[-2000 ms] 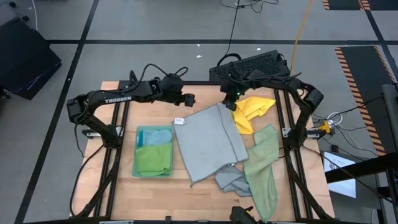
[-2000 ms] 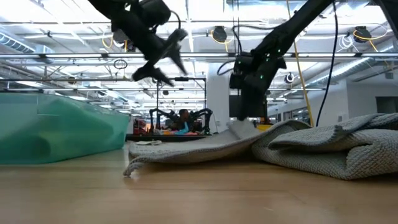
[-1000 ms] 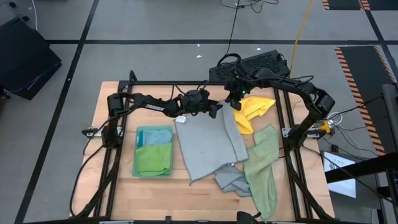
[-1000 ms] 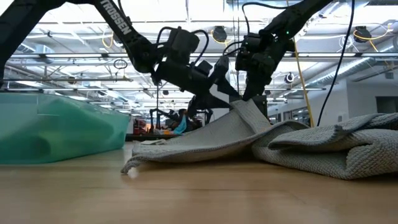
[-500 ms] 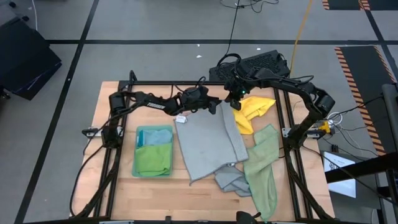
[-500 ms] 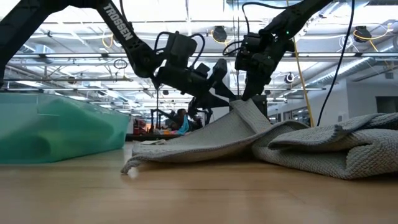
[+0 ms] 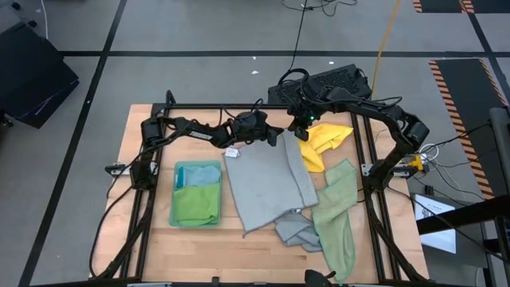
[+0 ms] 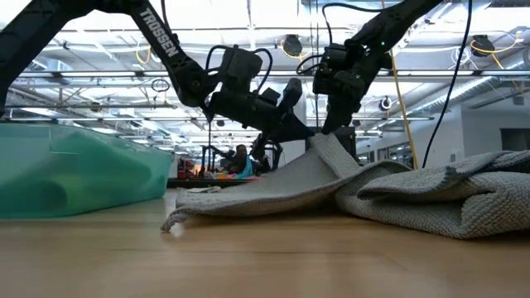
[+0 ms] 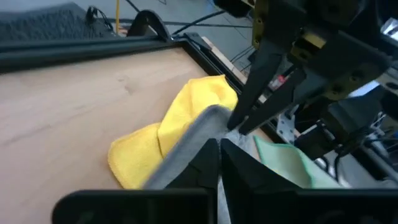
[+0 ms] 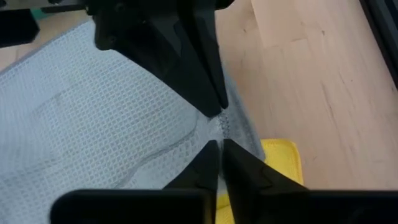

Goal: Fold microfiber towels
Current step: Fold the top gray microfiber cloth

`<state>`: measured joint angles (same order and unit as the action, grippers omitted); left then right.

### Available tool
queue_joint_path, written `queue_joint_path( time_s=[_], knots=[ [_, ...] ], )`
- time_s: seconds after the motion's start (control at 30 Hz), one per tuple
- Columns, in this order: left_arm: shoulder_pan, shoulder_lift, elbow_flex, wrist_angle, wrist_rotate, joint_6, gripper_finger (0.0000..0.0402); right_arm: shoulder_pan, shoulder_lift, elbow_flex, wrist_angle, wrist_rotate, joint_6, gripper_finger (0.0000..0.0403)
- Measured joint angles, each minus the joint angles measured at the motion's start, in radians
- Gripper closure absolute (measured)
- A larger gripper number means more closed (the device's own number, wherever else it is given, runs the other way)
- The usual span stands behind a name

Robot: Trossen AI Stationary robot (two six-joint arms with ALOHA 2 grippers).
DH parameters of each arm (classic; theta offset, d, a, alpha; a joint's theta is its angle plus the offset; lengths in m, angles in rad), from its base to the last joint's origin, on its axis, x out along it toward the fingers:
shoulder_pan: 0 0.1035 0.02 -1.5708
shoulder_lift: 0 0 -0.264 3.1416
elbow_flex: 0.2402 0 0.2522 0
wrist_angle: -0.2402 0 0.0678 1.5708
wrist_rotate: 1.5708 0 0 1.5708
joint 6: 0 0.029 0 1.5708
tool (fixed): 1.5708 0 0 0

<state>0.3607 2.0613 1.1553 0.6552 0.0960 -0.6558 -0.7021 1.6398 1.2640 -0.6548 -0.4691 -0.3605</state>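
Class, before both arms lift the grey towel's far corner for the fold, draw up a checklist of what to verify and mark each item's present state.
1. Left gripper shut on the large grey waffle-weave towel at its far corner: ok.
2. Right gripper shut on the same corner: ok.
3. Corner raised off the wooden table: ok, low view shows it lifted.
4. Crumpled yellow cloth free of the grip: ok, beside it.
5. Grey towel's near edge free of the pale sage green cloth: cannot tell, they overlap.
6. Folded stack, bright green cloth on top, clear of the towel: ok.
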Motion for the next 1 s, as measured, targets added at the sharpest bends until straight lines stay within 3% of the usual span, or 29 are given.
queue_joint_path(
  time_s=[0.27,0.47,0.6,0.83,1.0],
  knots=[
    [0.006,-0.033,0.000,0.000,0.028,-0.215,0.0397,-0.001,-0.074,0.000,-0.030,0.089,0.066,0.0287],
    [0.012,-0.035,0.035,-0.002,0.067,-0.379,0.0394,0.073,-0.168,-0.010,0.075,0.111,0.194,0.0225],
    [0.016,-0.035,0.057,-0.006,0.062,-0.405,0.0397,0.170,-0.182,-0.071,0.193,0.253,0.314,0.0210],
    [0.050,-0.035,0.064,-0.007,0.061,-0.526,0.0397,0.286,-0.221,-0.141,0.213,0.590,0.375,0.0209],
    [0.058,-0.035,0.064,-0.007,0.062,-0.562,0.0390,0.305,-0.232,-0.220,0.314,0.604,0.479,0.0209]
  ],
)
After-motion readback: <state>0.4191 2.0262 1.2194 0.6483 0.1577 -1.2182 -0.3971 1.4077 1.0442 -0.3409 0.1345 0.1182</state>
